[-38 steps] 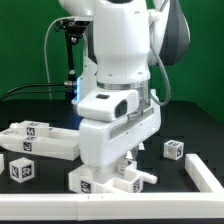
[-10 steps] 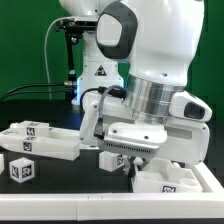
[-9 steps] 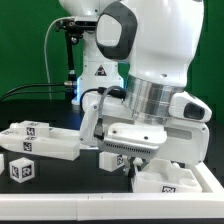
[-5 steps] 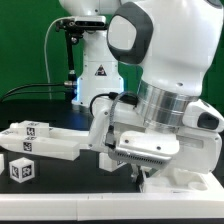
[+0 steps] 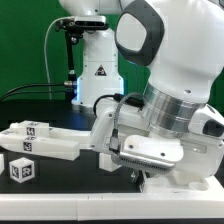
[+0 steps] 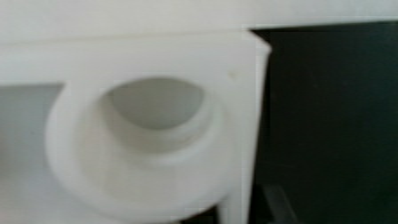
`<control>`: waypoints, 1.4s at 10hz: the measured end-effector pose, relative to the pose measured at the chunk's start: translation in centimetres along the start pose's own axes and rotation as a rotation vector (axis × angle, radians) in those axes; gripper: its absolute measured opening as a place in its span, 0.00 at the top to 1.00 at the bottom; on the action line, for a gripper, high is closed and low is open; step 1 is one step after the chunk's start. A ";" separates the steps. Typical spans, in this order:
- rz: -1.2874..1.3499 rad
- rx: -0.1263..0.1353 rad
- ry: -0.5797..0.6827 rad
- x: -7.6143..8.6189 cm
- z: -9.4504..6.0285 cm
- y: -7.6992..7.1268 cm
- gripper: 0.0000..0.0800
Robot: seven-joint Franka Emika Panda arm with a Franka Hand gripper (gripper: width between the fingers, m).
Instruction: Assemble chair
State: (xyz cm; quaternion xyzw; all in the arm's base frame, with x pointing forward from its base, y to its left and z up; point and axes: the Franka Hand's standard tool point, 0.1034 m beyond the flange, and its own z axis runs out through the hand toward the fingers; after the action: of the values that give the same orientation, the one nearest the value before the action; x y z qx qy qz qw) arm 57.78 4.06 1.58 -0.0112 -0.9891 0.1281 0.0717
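Low over chair block (image 5: 178, 183) at 5 o'clock; bar (image 5: 45, 146) and cube (image 5: 20, 170) at 8. Gripper clenched. Risks knocking block askew if misaligned.

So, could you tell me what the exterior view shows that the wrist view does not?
Only the exterior view shows the arm, a long tagged bar and a tagged cube on the exterior view's left. Only the wrist view shows a round hollow in a white part, close up and blurred. Both show white plastic on the black table.
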 end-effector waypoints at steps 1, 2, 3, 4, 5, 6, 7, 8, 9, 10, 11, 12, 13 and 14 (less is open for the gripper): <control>0.000 0.000 0.001 0.0 0.1 0.0 0.84; -0.001 0.003 -0.004 -0.1 -0.2 -0.1 0.67; 0.005 0.008 -0.023 -0.4 -1.3 -0.4 0.50; 0.035 0.011 -0.044 -0.6 -2.7 -0.7 0.50; 0.056 0.013 -0.066 -0.8 -4.1 -1.5 0.28; 0.099 0.010 -0.083 -0.9 -5.2 -2.3 0.22; 0.183 0.002 -0.090 -1.1 -5.7 -2.8 0.22; 0.253 -0.001 -0.085 -1.0 -5.5 -2.6 0.19; 0.314 -0.004 -0.084 -1.0 -5.4 -2.5 0.19; 0.367 -0.007 -0.083 -1.0 -5.4 -2.5 0.19; 0.453 -0.013 -0.082 -1.0 -5.4 -2.6 0.19; 0.543 -0.021 -0.087 -1.3 -5.5 -3.2 0.19; 0.707 -0.029 -0.081 -1.3 -5.4 -3.7 0.19; 0.873 -0.032 -0.063 -1.0 -5.1 -4.0 0.19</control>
State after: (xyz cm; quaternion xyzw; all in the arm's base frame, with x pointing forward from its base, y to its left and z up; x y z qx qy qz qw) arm 59.54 1.49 7.35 -0.4256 -0.8951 0.1313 -0.0196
